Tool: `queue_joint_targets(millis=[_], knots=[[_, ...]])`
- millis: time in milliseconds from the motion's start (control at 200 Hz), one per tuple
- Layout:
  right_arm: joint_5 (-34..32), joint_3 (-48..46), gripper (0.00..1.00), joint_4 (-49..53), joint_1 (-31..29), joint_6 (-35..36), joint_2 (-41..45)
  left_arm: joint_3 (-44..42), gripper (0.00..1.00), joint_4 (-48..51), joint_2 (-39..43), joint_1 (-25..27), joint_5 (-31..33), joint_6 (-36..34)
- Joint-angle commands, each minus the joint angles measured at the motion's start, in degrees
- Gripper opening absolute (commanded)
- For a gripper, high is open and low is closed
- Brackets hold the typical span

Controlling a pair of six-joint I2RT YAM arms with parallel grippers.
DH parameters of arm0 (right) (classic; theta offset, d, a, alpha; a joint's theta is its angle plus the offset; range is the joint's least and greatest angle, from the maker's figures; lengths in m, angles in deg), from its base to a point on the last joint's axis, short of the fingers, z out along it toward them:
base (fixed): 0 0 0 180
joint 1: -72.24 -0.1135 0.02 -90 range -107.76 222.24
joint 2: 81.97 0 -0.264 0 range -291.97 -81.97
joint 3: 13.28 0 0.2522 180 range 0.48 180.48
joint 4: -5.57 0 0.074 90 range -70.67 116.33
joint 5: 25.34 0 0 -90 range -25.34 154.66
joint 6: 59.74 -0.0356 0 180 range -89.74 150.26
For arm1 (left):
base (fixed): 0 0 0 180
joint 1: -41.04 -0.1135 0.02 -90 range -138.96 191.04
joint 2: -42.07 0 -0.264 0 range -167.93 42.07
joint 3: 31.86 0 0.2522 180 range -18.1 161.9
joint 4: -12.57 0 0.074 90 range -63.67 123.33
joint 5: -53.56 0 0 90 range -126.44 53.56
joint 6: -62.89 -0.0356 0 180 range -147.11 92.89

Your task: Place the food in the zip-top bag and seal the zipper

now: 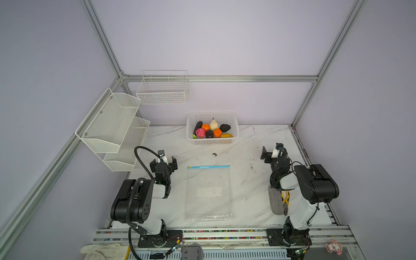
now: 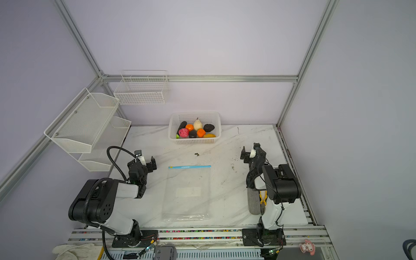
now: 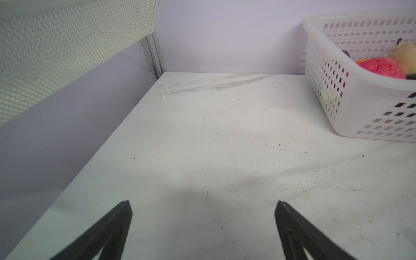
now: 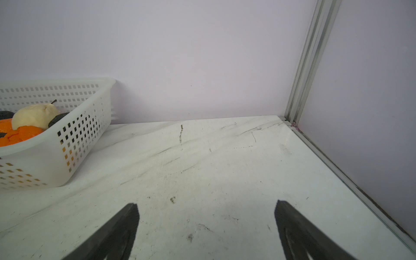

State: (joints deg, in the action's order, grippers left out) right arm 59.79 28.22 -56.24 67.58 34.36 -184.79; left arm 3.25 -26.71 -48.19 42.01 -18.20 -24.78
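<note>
The food (image 1: 211, 131) is heaped in a white perforated basket (image 1: 212, 141) at the back centre: a pink bumpy ball (image 3: 382, 67), a cream pear (image 4: 33, 117), oranges and black lumps. The clear zip-top bag (image 1: 209, 191) lies flat mid-table, and nothing shows inside it. Its light-blue zipper (image 1: 209, 167) runs along the far edge, with a yellow piece (image 1: 190, 167) at the left end. My left gripper (image 1: 164, 161) (image 3: 203, 209) hovers open left of the zipper. My right gripper (image 1: 272, 151) (image 4: 206, 209) stands open to the bag's right. Both hold nothing.
Yellow-handled pliers (image 1: 285, 199) and a grey cylinder (image 1: 276, 202) lie under my right arm. A white mesh rack (image 1: 112, 126) and a wire basket (image 1: 163, 90) hang on the left and back walls. A small dark scrap (image 1: 214, 154) lies between basket and bag.
</note>
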Motion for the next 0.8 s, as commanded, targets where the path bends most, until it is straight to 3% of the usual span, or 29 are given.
queue_joint_targets(millis=[0,560,710,795], knots=[[0.8,0.7,0.97,-0.6,0.0,-0.4,0.2,-0.1,1.00,-2.1,0.2,-0.3,0.4,0.3],[-0.4,-0.5,0.97,-2.5,0.4,-0.9,1.1,0.2,1.00,-2.0,0.9,0.1,1.8,-0.3],[-7.6,3.6,0.97,12.9,-1.9,-1.2,10.2,9.8,1.00,20.8,8.6,2.0,1.0,-2.7],[-11.2,9.8,0.97,22.9,-8.1,1.7,11.1,15.6,1.00,30.3,12.2,2.0,3.6,5.7]])
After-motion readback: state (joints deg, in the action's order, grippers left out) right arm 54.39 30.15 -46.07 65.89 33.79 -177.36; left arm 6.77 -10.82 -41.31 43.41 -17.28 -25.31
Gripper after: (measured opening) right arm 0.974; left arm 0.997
